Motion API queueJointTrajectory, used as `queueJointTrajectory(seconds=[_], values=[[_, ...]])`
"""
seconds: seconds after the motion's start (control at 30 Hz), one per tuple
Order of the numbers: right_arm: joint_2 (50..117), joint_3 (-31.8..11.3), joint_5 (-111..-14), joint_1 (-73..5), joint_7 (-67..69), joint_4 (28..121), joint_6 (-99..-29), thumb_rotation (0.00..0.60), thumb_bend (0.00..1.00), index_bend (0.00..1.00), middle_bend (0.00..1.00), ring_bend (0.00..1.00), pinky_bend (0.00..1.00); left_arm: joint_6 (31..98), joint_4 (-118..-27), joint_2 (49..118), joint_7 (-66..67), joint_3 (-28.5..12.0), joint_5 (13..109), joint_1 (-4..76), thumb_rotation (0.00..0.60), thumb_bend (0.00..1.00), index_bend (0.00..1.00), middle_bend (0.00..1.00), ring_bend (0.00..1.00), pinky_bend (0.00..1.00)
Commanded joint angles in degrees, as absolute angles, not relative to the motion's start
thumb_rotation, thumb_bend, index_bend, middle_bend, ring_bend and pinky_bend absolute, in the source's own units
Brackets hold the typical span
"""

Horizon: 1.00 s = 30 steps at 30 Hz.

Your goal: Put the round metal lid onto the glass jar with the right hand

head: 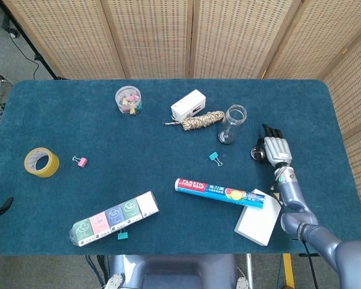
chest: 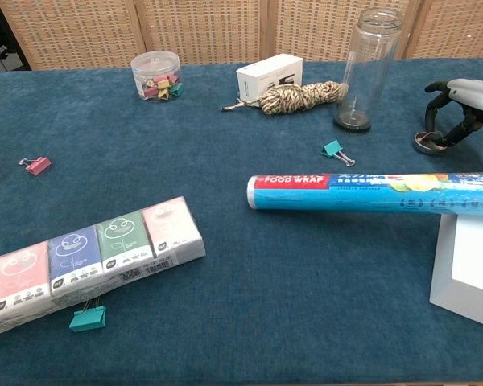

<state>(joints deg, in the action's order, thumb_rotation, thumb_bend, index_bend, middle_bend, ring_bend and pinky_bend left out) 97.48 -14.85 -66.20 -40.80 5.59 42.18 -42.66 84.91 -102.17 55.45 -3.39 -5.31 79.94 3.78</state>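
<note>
The lid [chest: 429, 142] lies flat on the blue cloth [head: 108, 129] near the table's right edge, well right of the jar [chest: 362, 68], which stands upright and uncapped. The right hand [chest: 459, 108] arches over the lid with its fingers [chest: 432, 104] curled down around the rim; the tips sit at or on the lid's edge, but whether they truly grip it cannot be told, and the lid rests on the cloth. In the head view the same hand [head: 275, 148] covers most of the lid [head: 256, 153], just right of the jar [head: 233, 124]. The left hand is not seen in the chest view; only its dark fingertips show at the left edge of the head view. Left of the jar lie a twine bundle [chest: 299, 97] and, touching it behind, a white box [chest: 268, 75]. In front of the jar is a teal clip [chest: 333, 149], and nearer still a roll [chest: 370, 193] printed "FOOD WRAP" in the chest view and "PLASTIC FOOD WRAP" in the head view, its right end resting on a white block [chest: 471, 269]. Farther left stand a tub [chest: 155, 75] of coloured clips, a pink clip [chest: 37, 165], a tape roll [head: 41, 162], and a row of tissue packs [chest: 80, 261] whose small print is unreadable, with another teal clip [chest: 88, 318] at its front edge.
</note>
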Motion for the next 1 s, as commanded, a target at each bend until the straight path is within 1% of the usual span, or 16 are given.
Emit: queueJointTrajectory(seconds=[0.03,0.4,0.67,0.83,1.0], values=[[96.7,-15.1,-66.3,-40.4,5.9,43.4,-43.4,0.6,0.48,0.64,0.0,0.0,0.0,84.9,-102.2,55.3,-3.7,-5.3,80.0,3.8,0.6,0.23,0.0,0.0,0.0,0.0],[90.9,-15.9,-66.1,-38.5,3.1,52.2,-47.6,0.6,0.49,0.64,0.0,0.0,0.0,84.8,-102.3,54.9,-4.6,-5.0,80.8,3.8,0.6,0.24,0.0,0.0,0.0,0.0],[83.5,-18.0,-64.2,-37.3,-2.0,62.7,-51.6,0.6,0.49,0.65,0.0,0.0,0.0,84.9,-102.4,54.6,-5.4,-4.8,81.1,3.6,0.6,0.24,0.0,0.0,0.0,0.0],[78.2,-19.1,-62.7,-37.8,-7.2,69.4,-52.5,0.6,0.51,0.65,0.0,0.0,0.0,85.8,-102.6,54.5,-5.4,-4.8,81.1,3.1,0.6,0.24,0.0,0.0,0.0,0.0],[73.2,-21.2,-59.9,-39.2,-12.8,75.5,-53.1,0.6,0.51,0.65,0.0,0.0,0.0,85.7,-102.7,54.1,-6.1,-4.6,81.3,3.0,0.6,0.23,0.0,0.0,0.0,0.0]])
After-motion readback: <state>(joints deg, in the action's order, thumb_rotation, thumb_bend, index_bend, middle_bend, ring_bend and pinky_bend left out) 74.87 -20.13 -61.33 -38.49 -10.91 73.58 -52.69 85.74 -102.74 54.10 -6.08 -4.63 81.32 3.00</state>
